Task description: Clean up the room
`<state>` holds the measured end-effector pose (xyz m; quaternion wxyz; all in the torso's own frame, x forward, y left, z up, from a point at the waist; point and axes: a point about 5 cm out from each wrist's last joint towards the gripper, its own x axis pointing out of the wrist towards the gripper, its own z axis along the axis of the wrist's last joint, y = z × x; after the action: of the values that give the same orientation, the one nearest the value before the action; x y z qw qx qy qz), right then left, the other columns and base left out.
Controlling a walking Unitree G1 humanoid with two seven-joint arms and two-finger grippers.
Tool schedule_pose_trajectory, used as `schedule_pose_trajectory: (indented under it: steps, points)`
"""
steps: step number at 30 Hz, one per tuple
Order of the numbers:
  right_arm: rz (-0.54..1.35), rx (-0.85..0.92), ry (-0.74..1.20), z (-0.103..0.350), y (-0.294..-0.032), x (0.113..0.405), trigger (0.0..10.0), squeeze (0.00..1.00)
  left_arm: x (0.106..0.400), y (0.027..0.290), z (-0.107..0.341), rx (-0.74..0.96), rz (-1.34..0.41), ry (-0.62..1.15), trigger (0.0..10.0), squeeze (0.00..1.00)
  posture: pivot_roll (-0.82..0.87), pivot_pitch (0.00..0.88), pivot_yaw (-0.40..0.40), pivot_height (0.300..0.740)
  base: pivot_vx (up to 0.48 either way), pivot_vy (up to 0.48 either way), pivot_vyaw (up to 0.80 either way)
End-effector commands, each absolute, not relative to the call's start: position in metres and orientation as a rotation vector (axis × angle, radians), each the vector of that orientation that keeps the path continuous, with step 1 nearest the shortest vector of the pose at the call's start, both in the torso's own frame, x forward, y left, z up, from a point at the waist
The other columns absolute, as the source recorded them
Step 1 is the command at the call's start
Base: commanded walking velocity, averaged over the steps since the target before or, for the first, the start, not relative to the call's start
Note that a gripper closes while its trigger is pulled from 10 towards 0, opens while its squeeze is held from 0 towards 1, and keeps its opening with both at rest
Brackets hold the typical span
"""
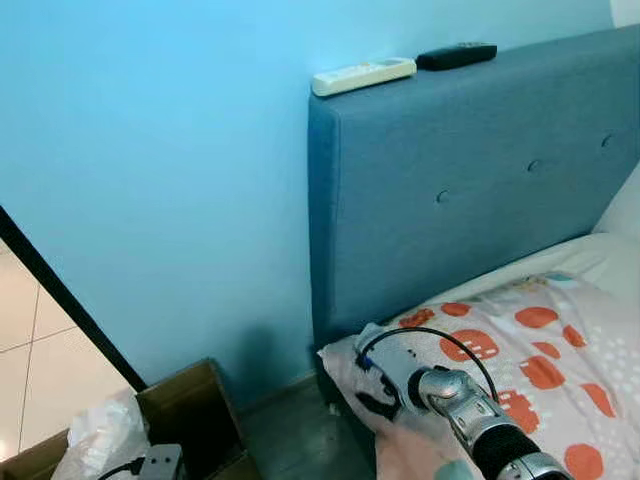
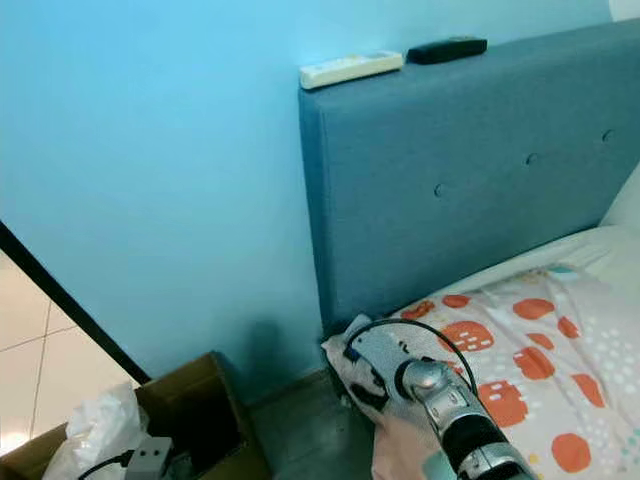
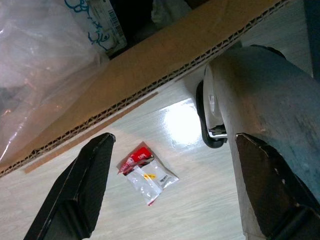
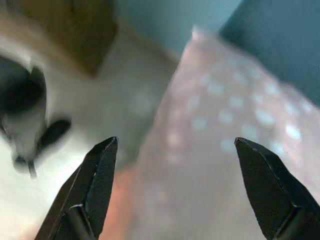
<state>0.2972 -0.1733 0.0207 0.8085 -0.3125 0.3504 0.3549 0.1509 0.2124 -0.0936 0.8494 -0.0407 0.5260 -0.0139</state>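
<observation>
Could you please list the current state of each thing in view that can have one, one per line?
Left claw: open, empty, hanging above the floor.
Right claw: open, empty, over the bed's edge.
Cardboard box: open, a white plastic bag inside.
Small packet: lying flat on the floor beside the box.
White remote: resting on the headboard's top.
Black remote: resting beside it.
Patterned blanket: spread over the bed.

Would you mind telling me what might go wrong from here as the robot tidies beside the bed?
1. The white remote and black remote lie on the narrow top of the headboard; a bump could knock them off.
2. The small packet lies flat on the glossy floor between the open left gripper's fingers; they may slide over it.
3. The open right gripper hangs by the bedspread and might snag it.
</observation>
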Motion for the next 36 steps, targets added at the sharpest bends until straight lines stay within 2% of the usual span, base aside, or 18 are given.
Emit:
schedule_pose_trajectory:
  steps: [1,4,5,8,14,30,36]
  points:
    - [0.763,-0.730,0.826,0.016,-0.179,0.292,10.0,0.00,0.145,0.212,-0.096,-0.084,-0.034,1.134,10.0,0.00,0.04,0.071,0.009,0.637,0.000,0.000,0.00]
    - [0.744,-0.754,0.845,0.017,-0.183,0.293,10.0,0.00,0.144,0.212,-0.096,-0.085,-0.036,1.135,10.0,0.00,0.04,0.071,0.008,0.637,0.000,0.000,0.00]
    - [0.652,-0.593,0.787,0.028,-0.177,0.306,10.0,0.00,0.144,0.210,-0.097,-0.089,-0.041,1.136,10.0,0.00,0.04,0.071,0.005,0.637,0.000,0.000,0.00]
    - [0.584,-0.504,0.725,0.034,-0.173,0.315,10.0,0.00,0.144,0.208,-0.097,-0.091,-0.044,1.136,10.0,0.00,0.04,0.070,0.005,0.647,0.000,0.000,0.00]
    - [0.553,-0.470,0.686,0.036,-0.170,0.316,10.0,0.00,0.146,0.207,-0.097,-0.082,-0.054,1.136,10.0,0.00,0.04,0.064,0.007,0.662,0.000,0.000,0.00]
    - [0.492,-0.369,0.592,0.040,-0.162,0.320,10.0,0.00,0.152,0.207,-0.094,-0.028,-0.102,1.125,10.0,0.00,0.04,0.038,0.017,0.737,0.000,0.000,0.00]
    - [0.457,-0.415,0.561,0.041,-0.163,0.323,10.0,0.00,0.155,0.207,-0.093,-0.035,-0.096,1.112,10.0,0.00,0.04,0.028,0.019,0.740,0.000,0.000,0.00]
